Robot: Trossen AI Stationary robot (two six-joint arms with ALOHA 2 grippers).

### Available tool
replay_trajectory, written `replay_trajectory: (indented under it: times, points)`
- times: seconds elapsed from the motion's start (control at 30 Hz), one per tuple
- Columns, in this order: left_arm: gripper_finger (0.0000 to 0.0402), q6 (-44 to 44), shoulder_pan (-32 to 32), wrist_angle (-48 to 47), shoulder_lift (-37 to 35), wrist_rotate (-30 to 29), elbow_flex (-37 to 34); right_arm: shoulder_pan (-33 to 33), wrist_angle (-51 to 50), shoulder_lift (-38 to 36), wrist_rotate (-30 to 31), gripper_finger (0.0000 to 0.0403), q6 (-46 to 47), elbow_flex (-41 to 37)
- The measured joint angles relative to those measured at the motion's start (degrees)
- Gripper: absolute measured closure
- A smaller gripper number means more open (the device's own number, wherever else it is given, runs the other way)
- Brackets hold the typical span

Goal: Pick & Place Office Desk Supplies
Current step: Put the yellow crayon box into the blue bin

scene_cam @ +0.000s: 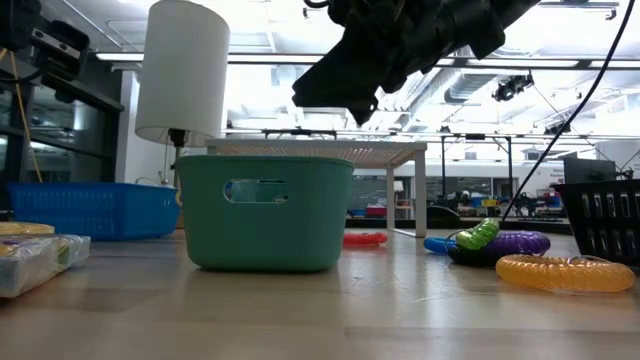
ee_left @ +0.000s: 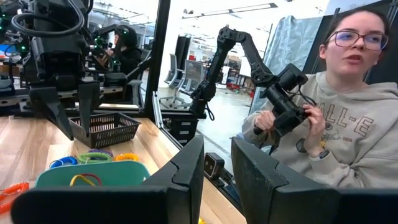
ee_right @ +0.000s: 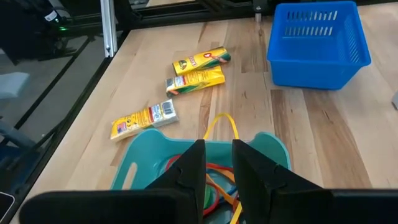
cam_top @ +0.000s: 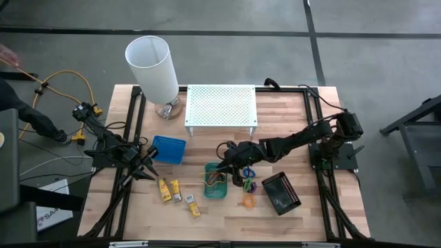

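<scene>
Right gripper (cam_top: 224, 167) at frame centre, jaws narrow and empty above the green tray (cam_top: 216, 181): the yellow ring is already in the tray; left gripper (cam_top: 147, 169), narrow and empty, waits at left.

A light wooden tabletop (cam_top: 275, 213) framed in black rails is set on a grey concrete floor (cam_top: 372, 41) crossed by dark seams. Beyond it, an open workshop is seen, lit by bright ceiling strips (scene_cam: 270, 25). A person in a grey hooded sweatshirt (ee_left: 348, 134) is seated beside the tabletop, a dark device held in both hands.
</scene>
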Motion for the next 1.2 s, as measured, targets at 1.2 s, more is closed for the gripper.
replay_trajectory:
  times: [1.2]
  points:
    - [0.0323,0.0,0.0,0.0,0.0,0.0,0.0,0.4,-0.4,-0.3,-2.6,0.0337,-1.6,0.0]
